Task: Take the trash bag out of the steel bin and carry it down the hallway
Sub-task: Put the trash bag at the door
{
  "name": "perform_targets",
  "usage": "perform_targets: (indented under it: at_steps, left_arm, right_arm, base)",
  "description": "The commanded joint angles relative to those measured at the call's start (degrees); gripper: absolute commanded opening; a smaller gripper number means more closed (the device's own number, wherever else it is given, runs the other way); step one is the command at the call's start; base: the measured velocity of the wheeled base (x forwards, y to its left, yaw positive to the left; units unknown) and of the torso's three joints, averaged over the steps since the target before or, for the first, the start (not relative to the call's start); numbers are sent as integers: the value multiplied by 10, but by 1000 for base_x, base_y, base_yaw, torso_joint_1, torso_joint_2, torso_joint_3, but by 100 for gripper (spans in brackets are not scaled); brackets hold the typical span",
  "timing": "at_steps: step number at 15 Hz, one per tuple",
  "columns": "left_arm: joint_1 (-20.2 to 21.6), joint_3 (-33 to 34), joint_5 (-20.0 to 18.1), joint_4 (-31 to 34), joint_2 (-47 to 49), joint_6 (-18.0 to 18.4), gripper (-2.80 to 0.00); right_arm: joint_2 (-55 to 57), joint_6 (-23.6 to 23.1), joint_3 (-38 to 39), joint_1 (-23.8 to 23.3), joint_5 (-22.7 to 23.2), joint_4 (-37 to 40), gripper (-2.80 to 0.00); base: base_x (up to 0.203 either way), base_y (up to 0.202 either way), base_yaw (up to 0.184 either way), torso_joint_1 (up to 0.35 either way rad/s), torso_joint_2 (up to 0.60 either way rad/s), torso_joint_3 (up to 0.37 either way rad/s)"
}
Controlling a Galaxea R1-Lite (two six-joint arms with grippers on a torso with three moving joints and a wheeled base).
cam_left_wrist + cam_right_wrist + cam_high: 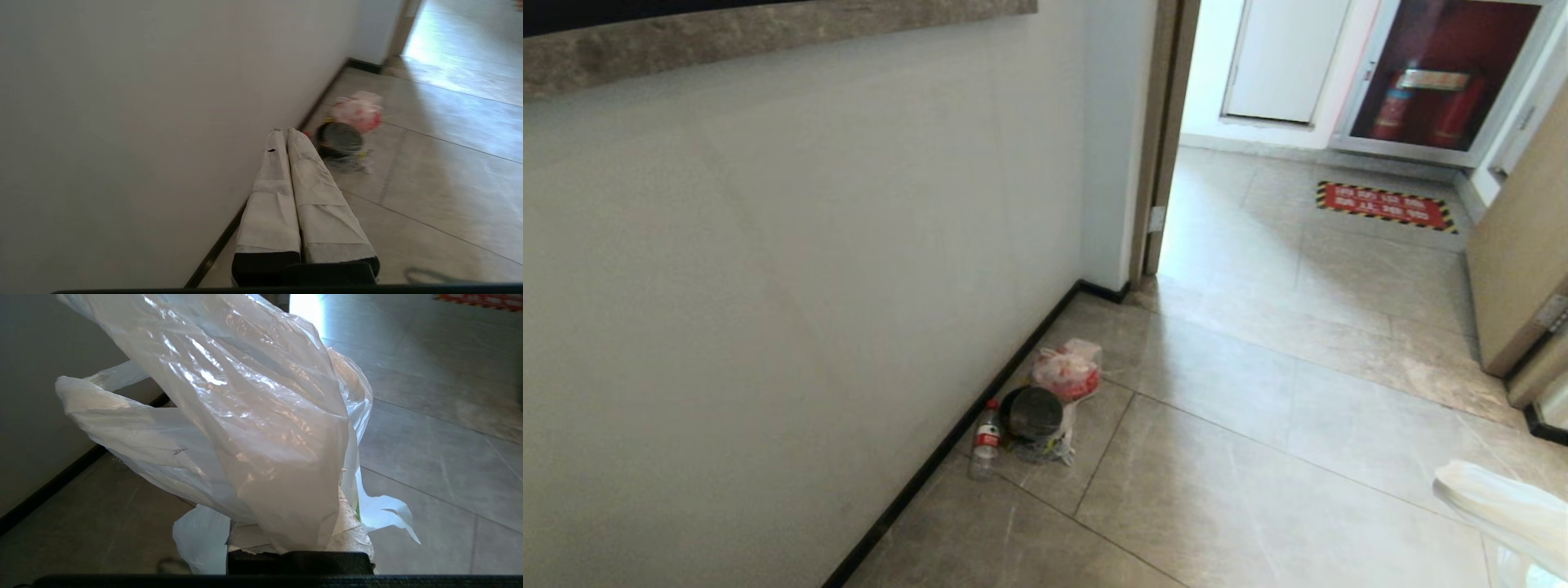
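This is a corridor in an office or public building, not a home. The hallway [1282, 425] has large beige-grey marbled floor tiles, plain white walls with a black baseboard [980, 408] and light wood door frames [1164, 139]. Beyond the doorway stands a fire extinguisher cabinet [1441, 77], a red hazard-striped floor marking [1387, 206] before it.

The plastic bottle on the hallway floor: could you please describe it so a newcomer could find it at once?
Follow the white wall down to its black baseboard, where a small pile of rubbish sits on the floor tiles. The bottle stands nearest the baseboard, beside a round black container. It alone is clear and upright, with a red cap and label.
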Motion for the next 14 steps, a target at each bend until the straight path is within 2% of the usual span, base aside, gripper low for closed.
perform_targets:
  at_steps: [1,14]
  left_arm:
    - [0,0,0,0,0,0,-280]
    - [0,0,0,0,0,0,-280]
  right_arm:
    - [-22,0,0,0,0,0,-280]
    - [-22,1,0,0,0,0,-280]
  base:
    - [0,-9,169,2,2,-2]
    - [1,-9,172,3,4,2]
